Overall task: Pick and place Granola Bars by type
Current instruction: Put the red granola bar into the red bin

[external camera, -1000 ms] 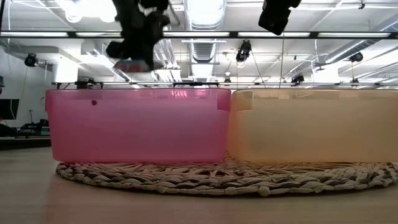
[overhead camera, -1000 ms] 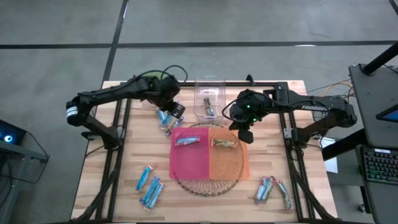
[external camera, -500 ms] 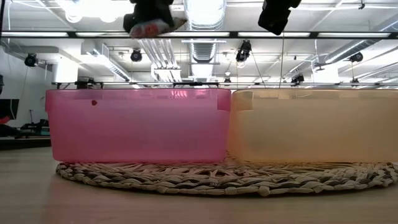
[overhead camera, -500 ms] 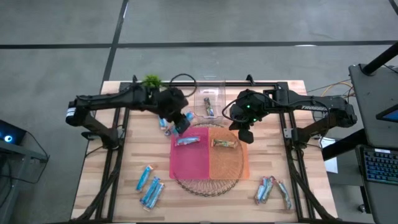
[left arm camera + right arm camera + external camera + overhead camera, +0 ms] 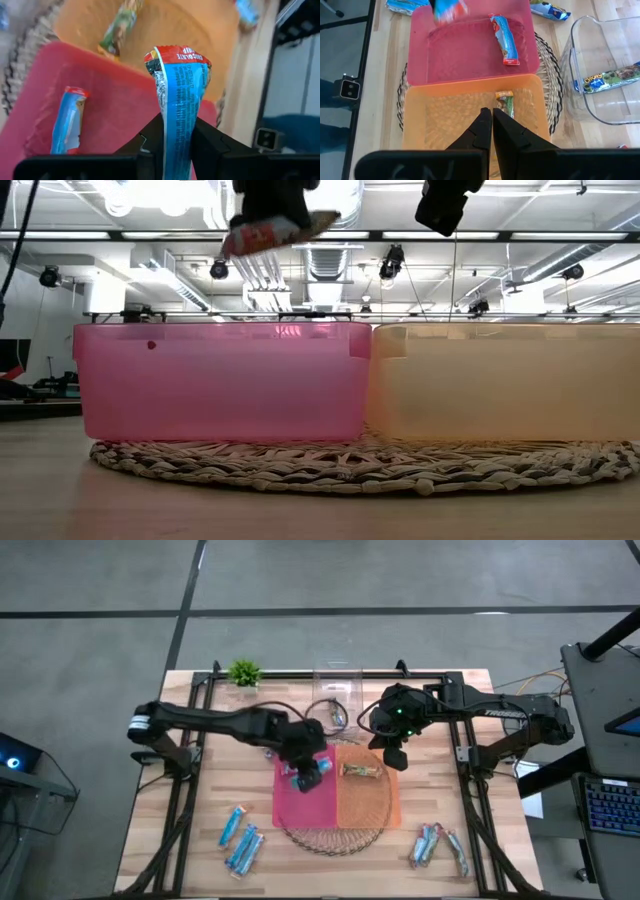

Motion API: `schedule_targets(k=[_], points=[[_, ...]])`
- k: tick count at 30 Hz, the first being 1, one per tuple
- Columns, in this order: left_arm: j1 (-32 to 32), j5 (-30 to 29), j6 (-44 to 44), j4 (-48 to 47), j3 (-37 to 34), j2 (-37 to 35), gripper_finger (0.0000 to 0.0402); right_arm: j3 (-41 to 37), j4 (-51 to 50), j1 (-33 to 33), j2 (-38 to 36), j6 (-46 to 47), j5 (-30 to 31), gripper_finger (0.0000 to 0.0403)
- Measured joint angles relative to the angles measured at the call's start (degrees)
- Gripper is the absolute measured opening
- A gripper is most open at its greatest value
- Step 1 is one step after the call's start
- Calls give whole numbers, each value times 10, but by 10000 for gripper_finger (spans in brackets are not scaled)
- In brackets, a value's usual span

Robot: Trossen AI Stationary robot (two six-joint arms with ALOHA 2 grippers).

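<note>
Blue bar in left pincer, low view's pink bin contents hidden.

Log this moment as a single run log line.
left gripper: shut on blue granola bar, above pink bin | right gripper: shut, empty, over orange bin | pink bin: one blue bar
</note>
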Motion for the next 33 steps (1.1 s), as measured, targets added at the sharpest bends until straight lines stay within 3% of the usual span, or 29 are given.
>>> schedule_targets(k=[11,33], points=[[0,12,138,-50,0,69,57,0,0,0,0,3,0,9],[0,12,192,-67,-1,135,58,0,0,0,0,3,0,9]])
